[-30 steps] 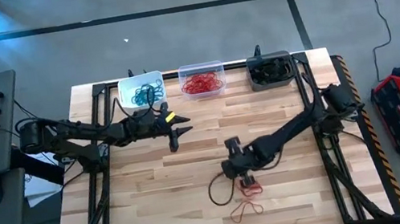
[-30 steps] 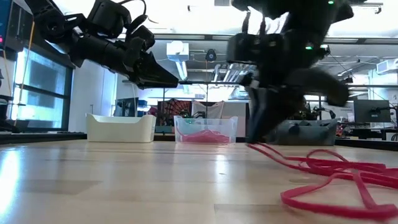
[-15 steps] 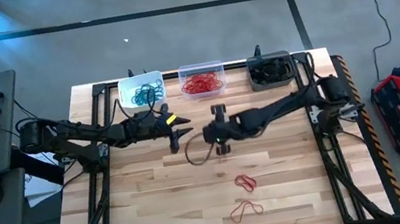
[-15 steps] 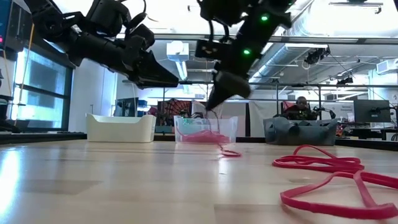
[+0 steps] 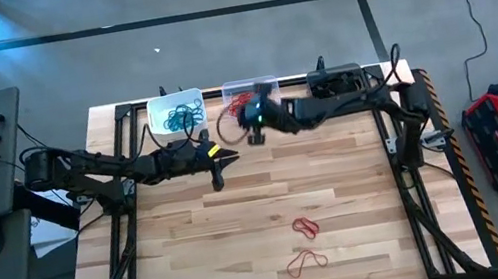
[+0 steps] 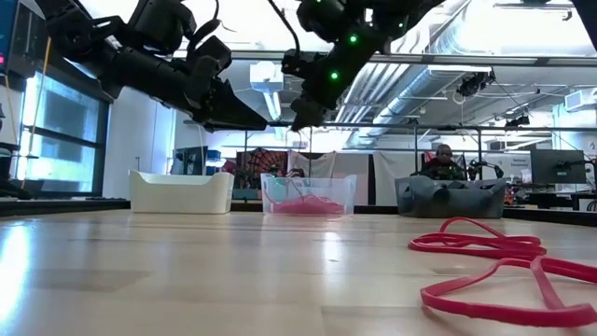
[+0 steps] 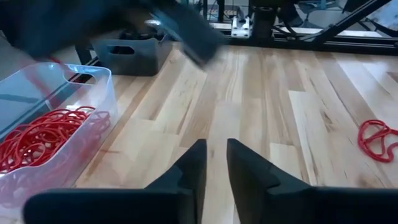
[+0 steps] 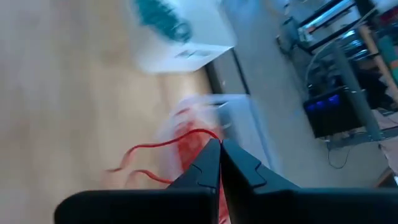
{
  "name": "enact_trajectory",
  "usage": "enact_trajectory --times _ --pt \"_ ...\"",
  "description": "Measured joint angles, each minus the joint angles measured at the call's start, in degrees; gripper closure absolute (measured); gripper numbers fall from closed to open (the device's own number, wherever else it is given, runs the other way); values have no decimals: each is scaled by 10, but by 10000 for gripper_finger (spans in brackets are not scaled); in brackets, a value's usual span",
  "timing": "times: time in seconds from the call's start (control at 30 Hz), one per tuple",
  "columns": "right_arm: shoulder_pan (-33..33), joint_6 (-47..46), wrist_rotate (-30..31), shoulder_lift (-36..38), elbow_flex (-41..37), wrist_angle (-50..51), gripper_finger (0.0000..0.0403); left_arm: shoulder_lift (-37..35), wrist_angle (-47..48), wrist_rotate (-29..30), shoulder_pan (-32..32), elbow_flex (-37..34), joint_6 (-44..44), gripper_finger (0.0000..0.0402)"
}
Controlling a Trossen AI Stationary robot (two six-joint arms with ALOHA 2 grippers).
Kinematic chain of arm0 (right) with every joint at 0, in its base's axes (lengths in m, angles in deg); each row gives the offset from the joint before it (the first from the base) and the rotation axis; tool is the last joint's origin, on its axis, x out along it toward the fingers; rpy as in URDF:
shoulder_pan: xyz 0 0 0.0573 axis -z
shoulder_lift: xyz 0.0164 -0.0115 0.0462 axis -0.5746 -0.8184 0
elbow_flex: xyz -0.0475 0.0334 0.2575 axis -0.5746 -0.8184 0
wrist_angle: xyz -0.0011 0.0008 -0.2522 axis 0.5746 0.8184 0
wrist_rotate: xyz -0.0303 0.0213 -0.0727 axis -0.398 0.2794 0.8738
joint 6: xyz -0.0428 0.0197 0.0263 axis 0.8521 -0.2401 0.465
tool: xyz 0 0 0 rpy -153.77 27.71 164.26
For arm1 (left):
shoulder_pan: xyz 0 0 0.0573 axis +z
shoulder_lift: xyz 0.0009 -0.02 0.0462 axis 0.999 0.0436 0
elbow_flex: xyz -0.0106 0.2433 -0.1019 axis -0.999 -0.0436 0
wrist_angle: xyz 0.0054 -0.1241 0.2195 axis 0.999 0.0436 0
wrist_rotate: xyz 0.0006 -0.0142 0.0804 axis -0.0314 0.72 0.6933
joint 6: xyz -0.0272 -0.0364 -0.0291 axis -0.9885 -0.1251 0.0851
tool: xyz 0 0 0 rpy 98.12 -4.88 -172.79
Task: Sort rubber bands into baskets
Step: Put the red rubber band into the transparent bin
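From above, the right gripper (image 5: 250,131) hangs by the near edge of the clear plastic basket (image 5: 250,86) of red bands, its fingers pinched on a red rubber band loop (image 5: 229,122); the white tub (image 5: 175,112) holds teal bands, the dark grey tub (image 5: 337,87) sits to the right. The left gripper (image 5: 218,177) waits near the white tub — fingers narrowly parted, empty. Two loose red rubber bands (image 5: 305,227) lie on the wooden worktop (image 5: 363,212). At table height, the right gripper (image 6: 300,119) hovers over the clear basket (image 6: 308,195). The left wrist view shows narrow fingers (image 7: 193,165) over bare wood. The right wrist view shows fingers (image 8: 208,162) clamped on the red band (image 8: 163,145).
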Motion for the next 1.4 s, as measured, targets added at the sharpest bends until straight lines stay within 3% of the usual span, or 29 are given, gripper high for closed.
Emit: enact_trajectory --times 0.33,0.73,1.23,1.4 --pt "102 60 -58 0 27 -118 403 0 2 0 -4 0 0 389" --pt "193 18 -208 -25 22 -102 403 0 5 0 -5 0 4 390" --pt "197 -50 -212 -91 21 -31 400 0 10 0 -10 0 -11 390" --pt "194 -78 -207 -88 36 16 353 0 9 0 -10 0 -6 390"
